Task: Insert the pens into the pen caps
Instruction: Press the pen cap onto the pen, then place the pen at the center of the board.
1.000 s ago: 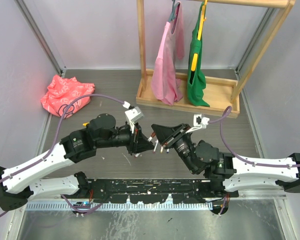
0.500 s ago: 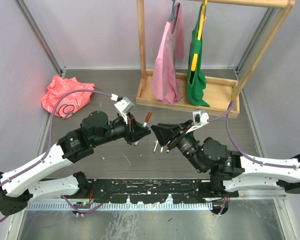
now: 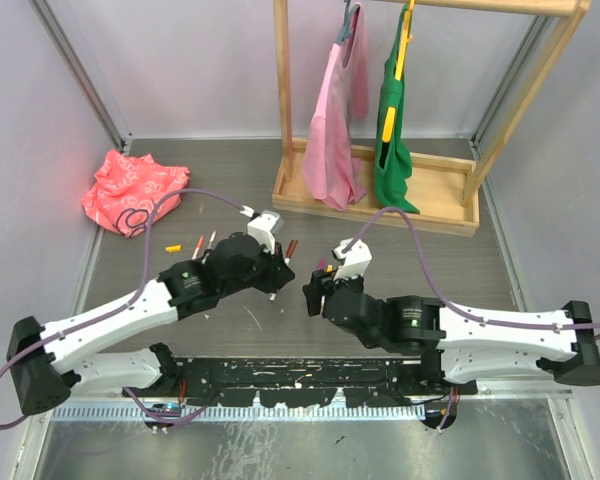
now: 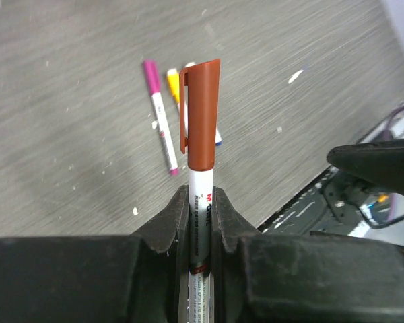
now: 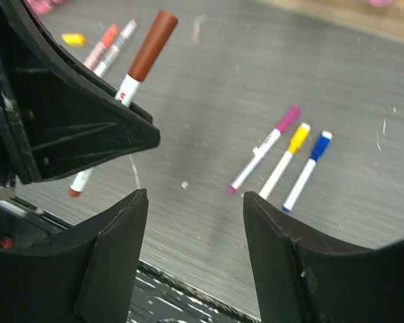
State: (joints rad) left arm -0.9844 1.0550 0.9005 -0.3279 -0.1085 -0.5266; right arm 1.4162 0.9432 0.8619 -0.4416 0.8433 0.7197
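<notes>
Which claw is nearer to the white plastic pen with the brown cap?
Left. The left claw is shut on the barrel of the brown-capped white plastic pen. The right claw stands open beside it, not touching.

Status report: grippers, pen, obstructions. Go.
Left gripper shut on capped brown pen. Right gripper open, empty. Pink pen, yellow pen, blue pen on table. No obstruction seen.

Overhead view: even, diffuse light from above, with soft shadows under my arms and a faint sheen on the table point(image 3: 230, 180). Left wrist view: capped pen point(image 4: 202, 134) sharp; left fingers point(image 4: 168, 225) dark and underexposed. Right wrist view: right fingers point(image 5: 114, 256) black and blurred at the lens; loose pens point(image 5: 283, 161) slightly soft; far edge smeared.
</notes>
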